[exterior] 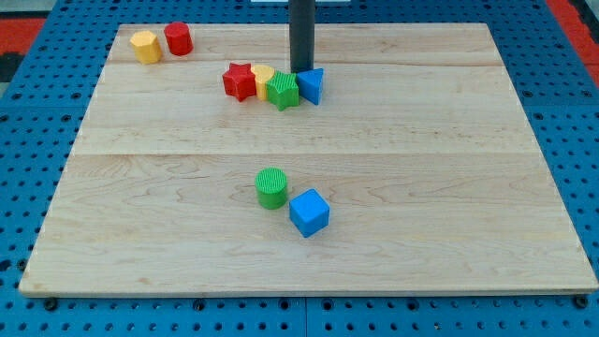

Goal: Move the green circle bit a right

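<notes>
wooden board | green circle upright | my tip bare, behind blue triangle

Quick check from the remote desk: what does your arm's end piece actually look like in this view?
A plain, straight, dark grey rod, round in section and smooth, with no visible cables, markings or sleeve. It enters from the view's top; my tip is blunt, the same dark colour. The arm above is out of frame.

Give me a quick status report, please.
My tip at top cluster, behind blue triangle. Green circle untouched, lower centre. Blue cube touching its right side, in the way.
</notes>
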You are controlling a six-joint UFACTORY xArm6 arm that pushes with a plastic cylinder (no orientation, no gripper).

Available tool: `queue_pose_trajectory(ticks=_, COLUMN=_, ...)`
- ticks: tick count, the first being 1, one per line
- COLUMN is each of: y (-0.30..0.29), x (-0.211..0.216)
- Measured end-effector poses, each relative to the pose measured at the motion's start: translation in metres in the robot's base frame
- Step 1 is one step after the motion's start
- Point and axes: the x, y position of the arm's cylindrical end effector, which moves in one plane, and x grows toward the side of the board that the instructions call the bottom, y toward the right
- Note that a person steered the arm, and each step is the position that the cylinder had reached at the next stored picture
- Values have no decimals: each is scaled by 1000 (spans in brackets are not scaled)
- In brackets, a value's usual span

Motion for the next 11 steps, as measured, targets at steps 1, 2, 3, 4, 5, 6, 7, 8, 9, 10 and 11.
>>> queue_pose_trajectory(ticks=1, y=7, x=-19)
queue_pose_trajectory(ticks=2, y=23, x=-41)
queue_pose_trajectory(ticks=3, y=61, x=-65)
queue_pose_trajectory(ticks=4, y=130, x=-68)
queue_pose_trajectory(ticks=5, y=198, x=-68)
queue_pose_trajectory(ticks=6, y=209, x=-68)
queue_pose_trajectory(ticks=7, y=210, x=-63)
queue_pose_trajectory(ticks=8, y=240, x=10)
queue_pose_trajectory(ticks=9, y=239, x=70)
queue_pose_trajectory(ticks=10, y=187, x=74)
queue_pose_trajectory(ticks=11, y=104, x=83)
